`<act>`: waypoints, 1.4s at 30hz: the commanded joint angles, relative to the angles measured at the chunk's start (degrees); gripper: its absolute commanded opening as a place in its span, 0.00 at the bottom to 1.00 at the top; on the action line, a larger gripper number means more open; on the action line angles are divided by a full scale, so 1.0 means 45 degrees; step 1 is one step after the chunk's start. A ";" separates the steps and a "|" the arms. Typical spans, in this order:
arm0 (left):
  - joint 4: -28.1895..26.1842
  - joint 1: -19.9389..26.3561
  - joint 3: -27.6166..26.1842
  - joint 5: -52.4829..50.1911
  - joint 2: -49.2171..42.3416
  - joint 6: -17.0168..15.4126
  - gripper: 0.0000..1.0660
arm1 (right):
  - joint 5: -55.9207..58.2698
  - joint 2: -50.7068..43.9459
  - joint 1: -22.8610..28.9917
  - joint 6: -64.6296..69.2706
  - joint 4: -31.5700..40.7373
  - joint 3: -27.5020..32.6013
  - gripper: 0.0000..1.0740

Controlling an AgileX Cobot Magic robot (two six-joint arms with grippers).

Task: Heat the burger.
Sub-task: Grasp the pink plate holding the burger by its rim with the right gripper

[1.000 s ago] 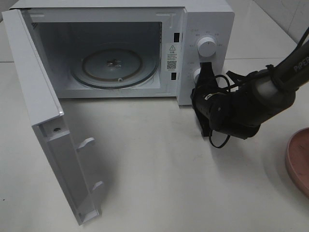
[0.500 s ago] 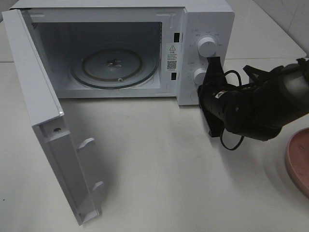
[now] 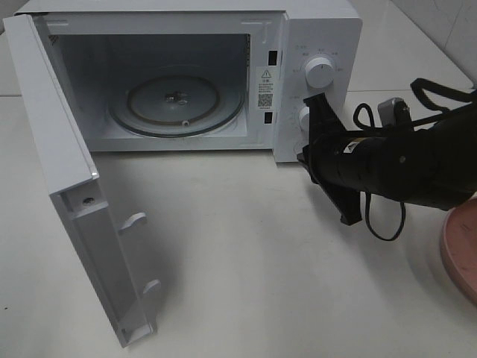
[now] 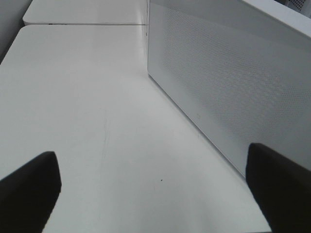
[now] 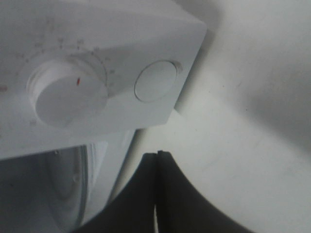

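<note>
One white table [image 3: 246, 261] is carrying everything in view. Its surface is showing smooth, pale and matte, and pale tiles are showing beyond its far right corner.

The white microwave oven [image 3: 317, 30] is standing at the back of the table. Its door [image 3: 67, 171] is hanging wide open toward the left of the exterior view, leaving the cavity fully accessible from the front. The glass turntable [image 3: 179, 101] inside is lying bare. A pink plate [image 3: 458, 250] is sitting at the right edge, partly cut off, and its visible part is carrying nothing.

The burger is not appearing in any view, so its direction from the fingers and its long axis cannot be stated. As a judgement, if it is lying out of frame beside the plate, the right arm is the nearer one.

The right gripper [image 5: 157, 154] is hovering just in front of the control panel with its fingers pressed together on nothing. It is pointing at the panel's lower corner, near the lower knob [image 5: 68, 97] and the round button [image 5: 155, 80], with no contact visible.

The left gripper [image 4: 150, 165] is holding its fingers spread wide and empty, high over the table beside a perforated white panel of the oven.
</note>
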 commanded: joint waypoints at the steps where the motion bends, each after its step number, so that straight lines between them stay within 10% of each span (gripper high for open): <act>1: -0.0025 0.0051 0.0051 -0.0038 -0.0102 -0.0051 0.92 | 0.2012 -0.0802 -0.0242 -0.1872 -0.1706 0.0013 0.00; 12: -0.0025 0.0051 0.0051 -0.0038 -0.0102 -0.0051 0.92 | 0.7792 -0.2827 -0.1770 -0.4316 -0.6226 -0.0191 0.00; 23: -0.0025 0.0051 0.0051 -0.0038 -0.0102 -0.0051 0.92 | 1.4515 -0.4087 -0.1770 -1.1739 -0.6353 -0.0891 0.02; 36: -0.0025 0.0051 0.0051 -0.0038 -0.0102 -0.0051 0.92 | 1.7736 -0.5169 -0.1770 -1.2567 -0.7627 -0.0904 0.07; 42: -0.0025 0.0051 0.0051 -0.0038 -0.0102 -0.0051 0.92 | 1.8806 -0.6201 -0.1770 -1.3394 -0.8098 -0.0891 0.40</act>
